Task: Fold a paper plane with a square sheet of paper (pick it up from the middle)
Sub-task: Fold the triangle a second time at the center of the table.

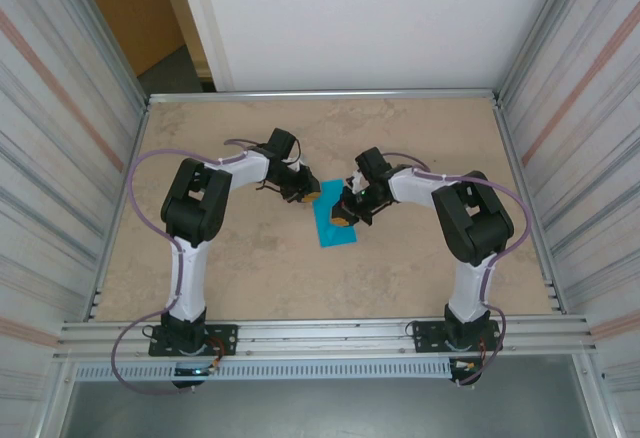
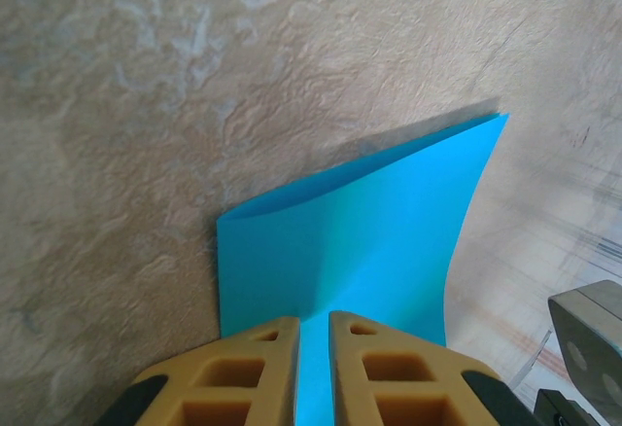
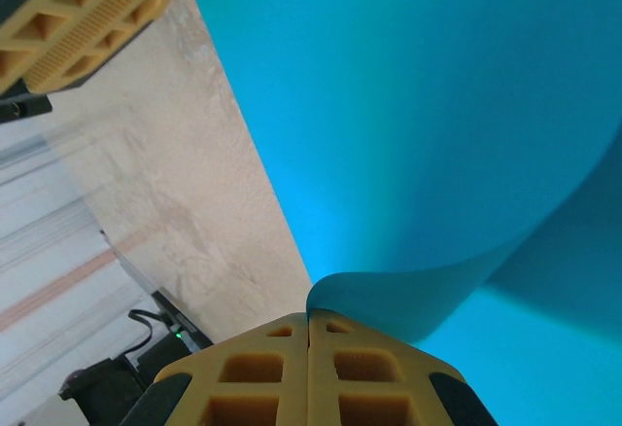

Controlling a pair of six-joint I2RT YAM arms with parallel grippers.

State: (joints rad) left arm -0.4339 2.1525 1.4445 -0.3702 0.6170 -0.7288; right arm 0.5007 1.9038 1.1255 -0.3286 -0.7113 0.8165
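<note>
1. Centrally on the table (image 1: 420, 138): blue paper sheet (image 1: 332, 228) (image 2: 369, 241) (image 3: 408, 105), partly folded, one side raised.
2. Left gripper (image 1: 305, 196) (image 2: 313, 321): fingers slightly apart, at the sheet.
3. Right gripper (image 1: 347, 213) (image 3: 309, 321): fingers pressed together, seemingly pinching a curled edge.

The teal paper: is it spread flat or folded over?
Folded over loosely. The square sheet of paper turns back on itself in a rounded bend at its left edge; the right wrist view shows a curled layer.
</note>
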